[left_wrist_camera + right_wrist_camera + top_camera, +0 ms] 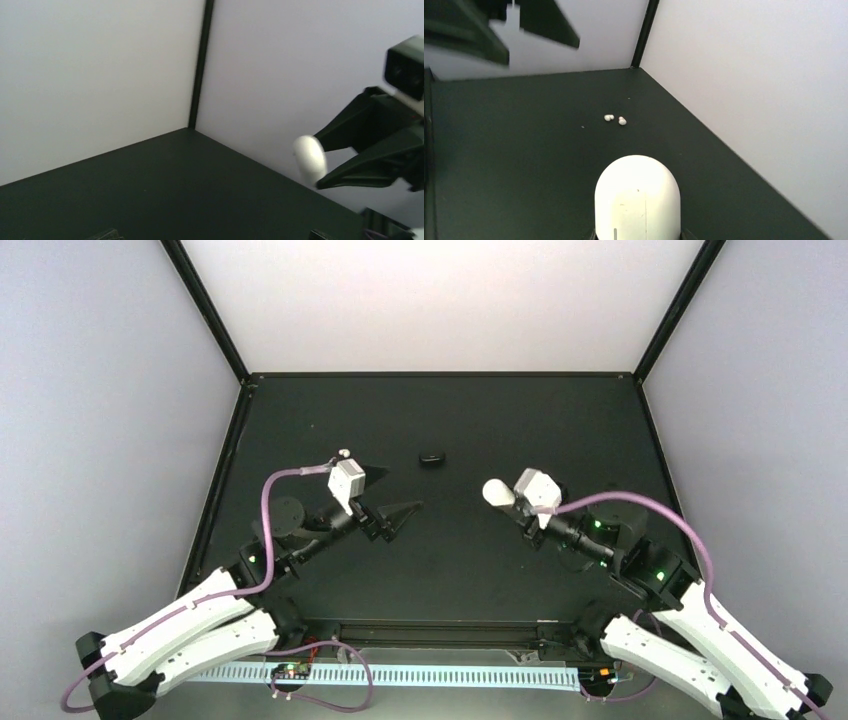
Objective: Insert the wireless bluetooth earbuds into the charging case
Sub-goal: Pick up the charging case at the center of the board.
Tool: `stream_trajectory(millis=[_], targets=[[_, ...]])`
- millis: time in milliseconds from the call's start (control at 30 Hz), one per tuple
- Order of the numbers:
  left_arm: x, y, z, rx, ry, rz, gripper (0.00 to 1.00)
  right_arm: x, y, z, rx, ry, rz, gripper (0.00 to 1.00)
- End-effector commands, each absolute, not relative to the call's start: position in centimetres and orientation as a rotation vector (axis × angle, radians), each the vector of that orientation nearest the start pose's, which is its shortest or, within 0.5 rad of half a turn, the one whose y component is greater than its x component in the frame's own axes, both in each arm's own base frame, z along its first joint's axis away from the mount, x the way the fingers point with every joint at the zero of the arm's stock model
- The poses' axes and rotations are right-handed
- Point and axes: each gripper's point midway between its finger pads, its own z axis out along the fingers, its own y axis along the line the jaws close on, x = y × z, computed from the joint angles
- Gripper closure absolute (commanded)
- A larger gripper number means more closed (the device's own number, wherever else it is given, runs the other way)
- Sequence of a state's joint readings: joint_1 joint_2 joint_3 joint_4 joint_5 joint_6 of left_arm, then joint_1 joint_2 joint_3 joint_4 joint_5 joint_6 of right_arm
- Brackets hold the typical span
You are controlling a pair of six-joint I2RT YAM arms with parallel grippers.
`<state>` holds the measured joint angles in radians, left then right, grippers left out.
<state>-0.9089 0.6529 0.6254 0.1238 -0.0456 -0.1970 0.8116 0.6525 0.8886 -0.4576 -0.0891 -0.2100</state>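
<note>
My right gripper (503, 496) is shut on the charging case (494, 492), a smooth white oval. It holds the case above the table with the rounded end sticking out past the fingers. The case fills the bottom of the right wrist view (638, 197) and also shows in the left wrist view (309, 159). Two tiny white earbuds (615, 119) lie side by side on the black table beyond the case. I cannot make them out as white in the top view. My left gripper (404, 489) is open and empty, raised left of the case.
The black table (500, 420) is walled by pale panels with black corner posts (646, 30). A small dark oval thing (432, 457) lies on the table between the two grippers. The left gripper's fingers (469, 42) hang at the top left of the right wrist view.
</note>
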Motion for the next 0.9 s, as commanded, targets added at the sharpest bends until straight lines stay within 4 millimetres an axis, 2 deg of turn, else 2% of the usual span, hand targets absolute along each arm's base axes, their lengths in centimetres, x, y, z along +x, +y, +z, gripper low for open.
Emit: stream_trajectory(millis=[0, 167, 433, 633, 867], targets=[[16.8, -25.2, 35.6, 0.735, 1.51, -0.909, 0.01, 16.9, 20.2, 33.1, -1.164, 1.326, 0.259, 0.75], [15.6, -27.8, 36.3, 0.872, 1.545, -1.017, 0.01, 16.9, 19.6, 32.6, -1.245, 1.266, 0.115, 0.75], [15.8, -32.7, 37.0, 0.982, 1.615, -1.197, 0.02, 17.4, 20.3, 31.3, -1.368, 1.228, -0.048, 0.75], [17.0, -34.0, 37.3, 0.945, 1.606, -1.215, 0.06, 17.2, 21.4, 31.9, -1.385, 1.218, -0.029, 0.75], [18.3, -35.9, 35.5, 0.912, 1.699, -1.266, 0.23, 17.3, 21.9, 32.5, -1.383, 1.199, -0.04, 0.75]])
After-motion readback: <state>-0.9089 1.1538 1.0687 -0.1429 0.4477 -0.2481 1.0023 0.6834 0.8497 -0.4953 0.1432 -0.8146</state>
